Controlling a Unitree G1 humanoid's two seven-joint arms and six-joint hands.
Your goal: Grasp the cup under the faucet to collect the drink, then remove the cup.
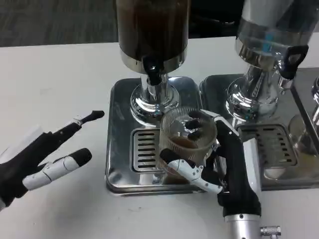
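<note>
A clear ribbed cup (187, 135) with brown drink at its bottom is gripped by my right hand (227, 164), whose fingers wrap its front and right side. The cup is over the right part of the steel drip tray (119, 124), right of the slotted grate (145, 149). It stands to the right of and below the black faucet (154, 75) of the dark drink dispenser (152, 35). My left hand (45, 159) hovers open over the white table to the left of the tray, fingers spread and pointing right.
A second dispenser (264, 45) with clear liquid and a black tap (289, 59) stands at the right on its own steel tray (279, 149). White table surface (55, 79) stretches to the left and along the front.
</note>
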